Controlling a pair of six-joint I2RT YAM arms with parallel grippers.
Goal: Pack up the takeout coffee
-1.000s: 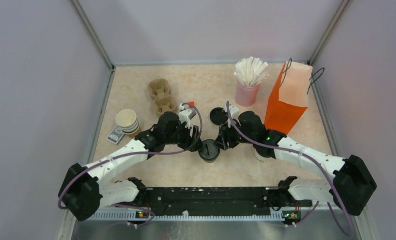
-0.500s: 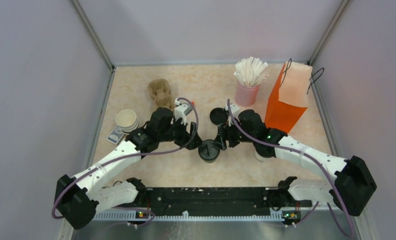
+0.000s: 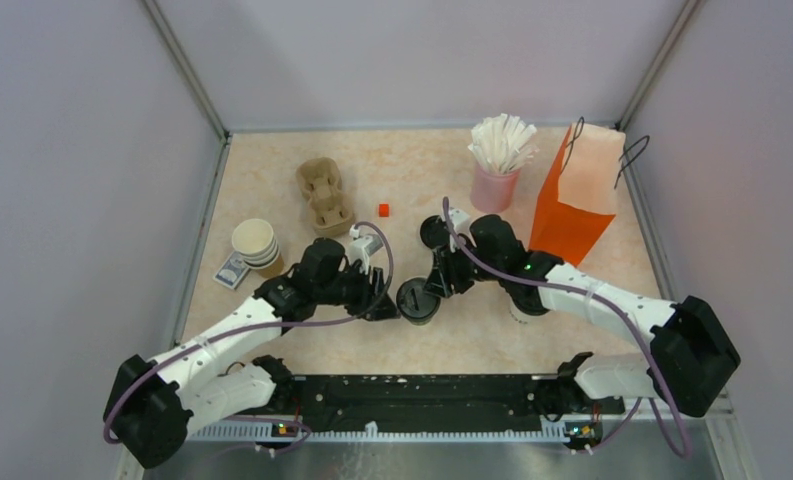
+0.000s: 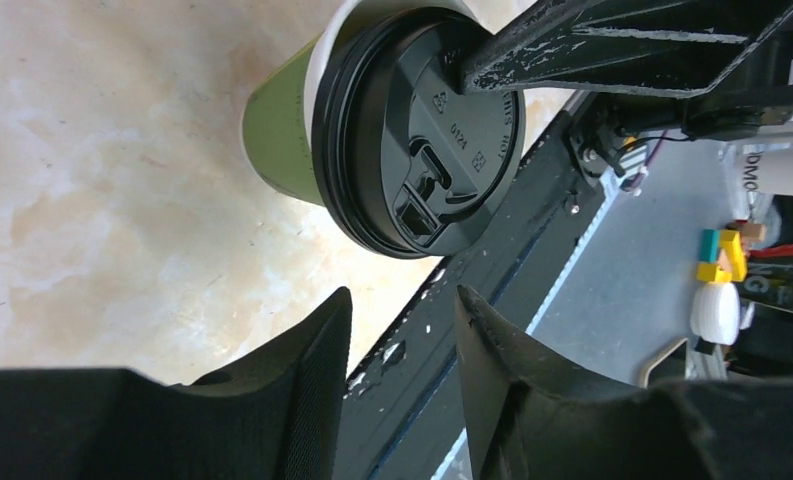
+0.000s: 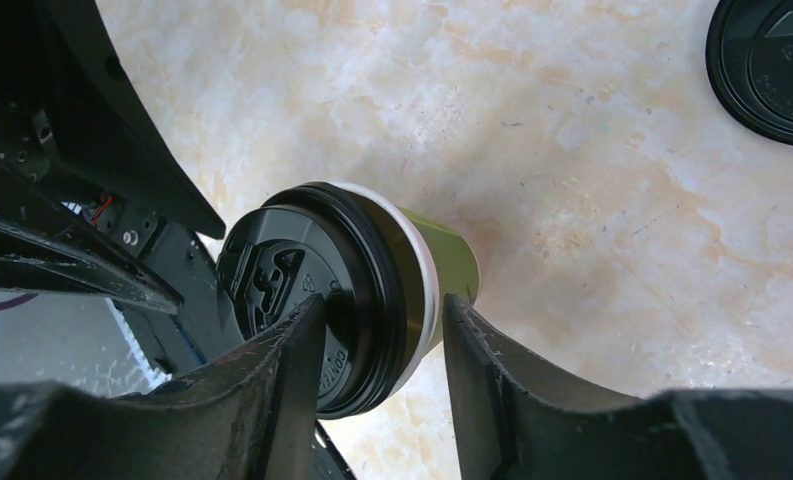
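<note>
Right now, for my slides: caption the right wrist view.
Right gripper straddling the lidded takeout coffee on the marbled table, spare black lid at top right.

Orange bag (image 3: pixel 572 205) beside pink straw cup (image 3: pixel 495 188); cup stack (image 3: pixel 255 245) left.

We see the left tool (image 4: pixel 402 300) at the bottom edge, its two black fingers (image 4: pixel 302 400) apart with nothing between them. Beyond the fingertips the takeout coffee (image 4: pixel 282 135) sits on the beige marbled counter (image 4: pixel 92 180), its olive wall and black lid (image 4: pixel 427 140) turned toward us, clear of both fingers. A scuffed black finger (image 4: pixel 612 45) from the other arm lies across the lid's upper edge, and a black rail (image 4: pixel 517 260) borders the counter.
</note>
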